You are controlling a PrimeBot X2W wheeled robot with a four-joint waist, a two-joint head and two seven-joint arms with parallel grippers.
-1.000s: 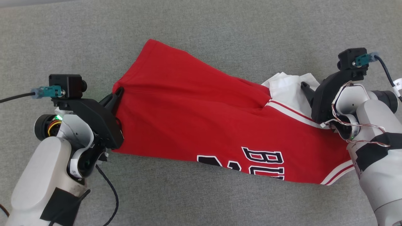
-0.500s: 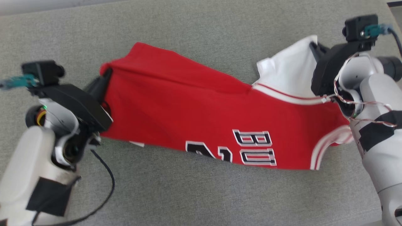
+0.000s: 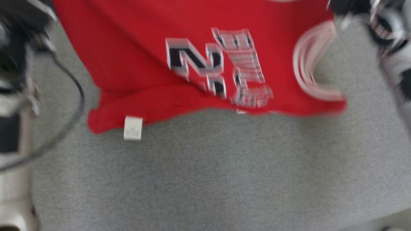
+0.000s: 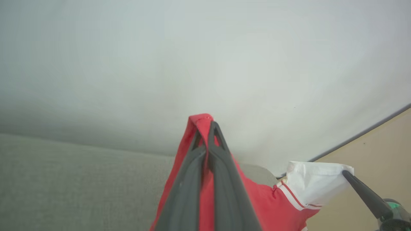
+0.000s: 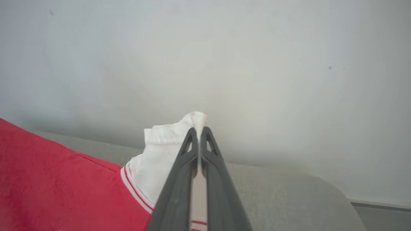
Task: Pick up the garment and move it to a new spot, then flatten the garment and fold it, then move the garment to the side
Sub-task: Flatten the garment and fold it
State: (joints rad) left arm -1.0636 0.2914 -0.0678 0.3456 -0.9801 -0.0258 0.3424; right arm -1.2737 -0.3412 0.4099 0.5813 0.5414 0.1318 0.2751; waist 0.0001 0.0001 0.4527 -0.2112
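The garment [image 3: 128, 48] is a red jersey with black-and-white lettering, white-trimmed armholes and a white tag [image 3: 133, 127] at its low edge. In the blurred head view it hangs from the top edge, and its bottom fold touches the grey surface [image 3: 205, 179]. My left gripper [image 4: 205, 128] is shut on a red corner of the garment [image 4: 199, 119]. My right gripper [image 5: 199, 131] is shut on the garment's white part [image 5: 160, 150]. In the left wrist view the right gripper's finger [image 4: 362, 192] holds that white part [image 4: 314, 183].
The grey fabric surface fills the lower head view, and its front edge shows at the bottom right. A black cable [image 3: 75, 106] loops off my left arm [image 3: 13, 80]. My right arm [image 3: 393, 54] is at the right edge. A pale wall [image 4: 205, 48] stands behind.
My right gripper shut on the white part. Both arms have raised the garment off the surface, so its number and tag now hang into view. The head camera has shifted and blurred.
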